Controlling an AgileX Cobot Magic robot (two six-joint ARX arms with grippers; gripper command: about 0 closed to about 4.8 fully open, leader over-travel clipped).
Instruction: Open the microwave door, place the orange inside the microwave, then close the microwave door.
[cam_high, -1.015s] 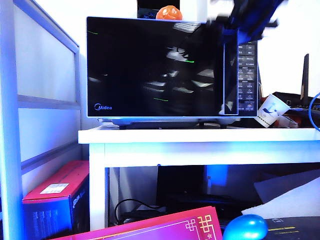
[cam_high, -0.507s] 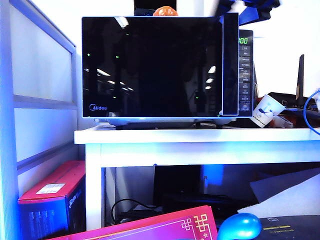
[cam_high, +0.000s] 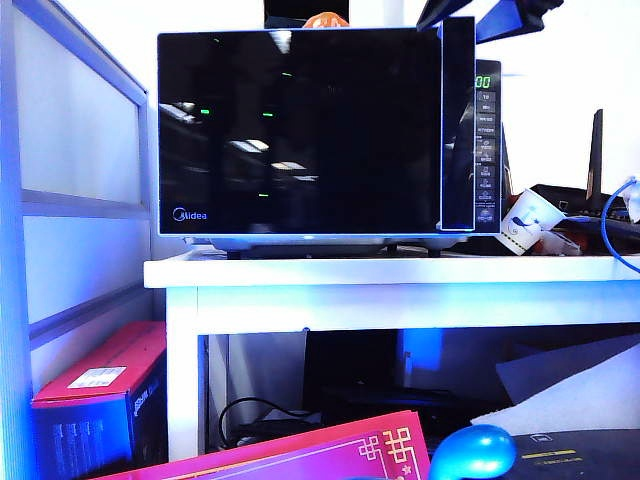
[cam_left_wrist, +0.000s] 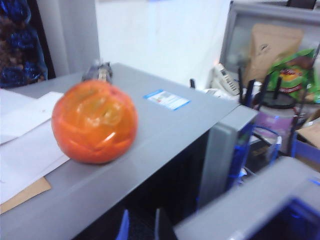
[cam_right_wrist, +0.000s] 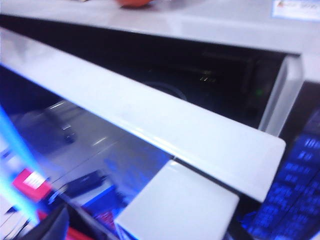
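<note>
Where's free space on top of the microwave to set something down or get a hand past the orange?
Bare grey microwave top lies between the orange and the blue label. Papers crowd the orange's other side. Left tool hovers near the orange; right tool hangs above the microwave door's handle edge.

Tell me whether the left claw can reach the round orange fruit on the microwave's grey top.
Probably yes: the round orange fruit sits exposed on the microwave's grey top, nothing before it in the left wrist view.
</note>
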